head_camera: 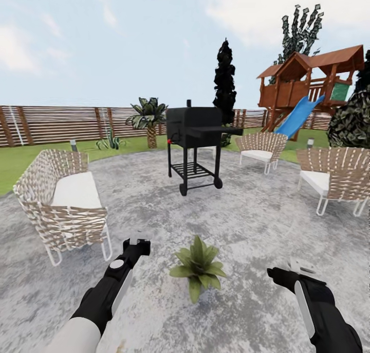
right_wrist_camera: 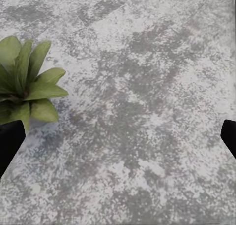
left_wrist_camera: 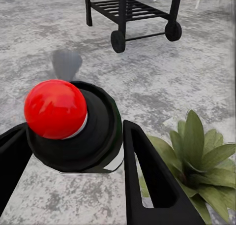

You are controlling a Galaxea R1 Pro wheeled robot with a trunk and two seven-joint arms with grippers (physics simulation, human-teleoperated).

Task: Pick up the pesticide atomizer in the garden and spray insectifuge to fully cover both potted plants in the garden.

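Note:
My left gripper [head_camera: 136, 244] [left_wrist_camera: 73, 136] is shut on the pesticide atomizer [left_wrist_camera: 93, 131], a dark round bottle with a white patch and, in the left wrist view, a red ball on top. It hangs just left of one potted plant [head_camera: 198, 266] [left_wrist_camera: 196, 156] [right_wrist_camera: 27, 84], a low rosette of broad green leaves on the grey paving of the garden. My right gripper [head_camera: 286, 272] [right_wrist_camera: 118, 141] is open and holds nothing, to the right of the plant. The plant's pot is hidden under its leaves.
A black wheeled grill [head_camera: 194, 137] stands on the patio beyond the plant. A woven bench [head_camera: 67, 204] is at the left and two woven chairs [head_camera: 262, 147] [head_camera: 336, 175] at the right. A slat fence [head_camera: 51, 124], a palm [head_camera: 149, 117] and a play set [head_camera: 308, 85] lie beyond.

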